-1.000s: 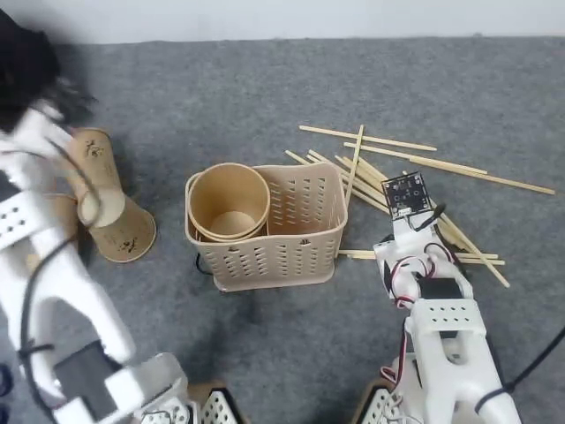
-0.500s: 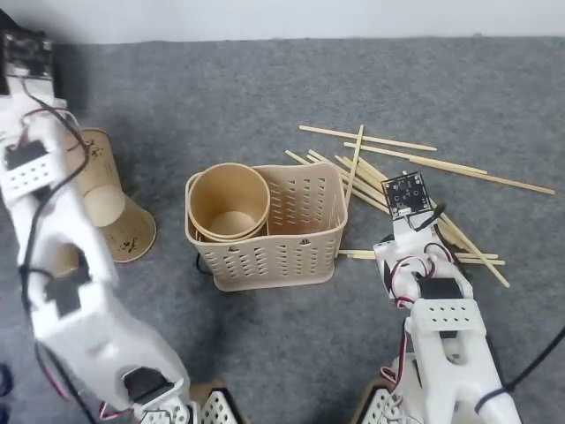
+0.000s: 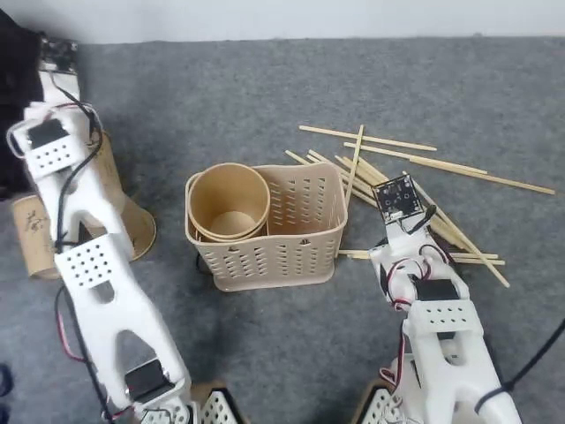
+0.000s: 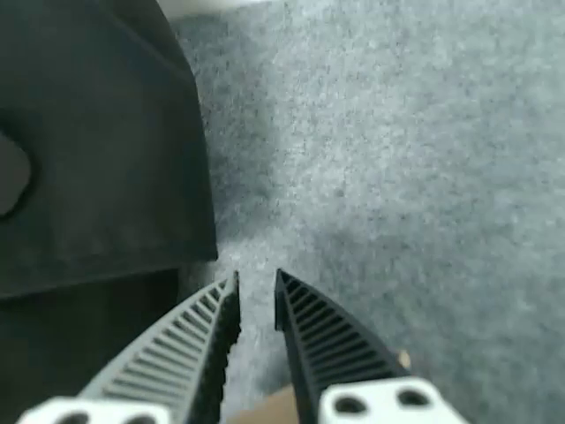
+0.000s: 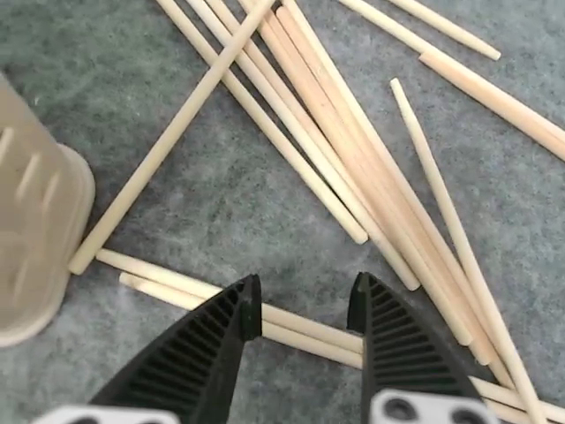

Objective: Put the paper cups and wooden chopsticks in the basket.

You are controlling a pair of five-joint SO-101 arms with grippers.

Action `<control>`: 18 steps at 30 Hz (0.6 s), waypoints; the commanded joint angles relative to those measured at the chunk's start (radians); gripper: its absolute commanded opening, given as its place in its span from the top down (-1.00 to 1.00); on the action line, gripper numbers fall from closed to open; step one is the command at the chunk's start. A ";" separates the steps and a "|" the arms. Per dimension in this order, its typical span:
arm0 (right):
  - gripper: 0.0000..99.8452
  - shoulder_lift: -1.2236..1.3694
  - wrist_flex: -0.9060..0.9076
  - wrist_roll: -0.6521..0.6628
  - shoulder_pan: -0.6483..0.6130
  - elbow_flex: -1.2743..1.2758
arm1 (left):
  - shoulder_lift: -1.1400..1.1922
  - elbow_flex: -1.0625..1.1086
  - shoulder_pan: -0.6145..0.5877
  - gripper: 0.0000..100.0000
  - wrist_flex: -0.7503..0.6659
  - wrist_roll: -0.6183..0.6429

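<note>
Two nested paper cups (image 3: 228, 201) stand in the left end of the beige basket (image 3: 305, 243). Another paper cup (image 3: 139, 231) lies left of the basket, partly behind my left arm (image 3: 66, 177), and a third (image 3: 31, 237) lies at the far left. Wooden chopsticks (image 3: 424, 168) are scattered right of the basket. My left gripper (image 4: 256, 287) hangs over bare carpet by a black object, slightly open and empty. My right gripper (image 5: 305, 291) is open just above two chopsticks (image 5: 291, 322) lying beside the basket's corner (image 5: 35, 230).
A black object (image 3: 16, 97) sits at the far left corner, close to my left gripper. Grey carpet (image 3: 265, 88) covers the table, with free room behind and in front of the basket.
My left arm has swung to the right and lowered its gripper, uncovering the cup lying at the far left. My right arm has shifted slightly.
</note>
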 commanded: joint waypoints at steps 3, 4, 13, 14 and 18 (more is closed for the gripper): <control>0.64 -0.007 -0.018 0.020 -0.008 -0.008 | 0.074 -0.383 0.044 0.87 0.296 -0.178; 0.64 -0.007 -0.018 0.020 -0.008 -0.008 | 0.064 -0.369 0.052 0.87 0.313 -0.199; 0.64 -0.007 -0.016 0.020 -0.008 -0.006 | -0.037 -0.305 0.018 0.87 0.296 -0.140; 0.64 -0.007 -0.016 0.020 -0.008 -0.006 | -0.049 -0.305 0.009 0.87 0.272 -0.114; 0.64 -0.007 -0.016 0.020 -0.008 -0.006 | -0.063 -0.260 0.009 0.79 0.242 -0.143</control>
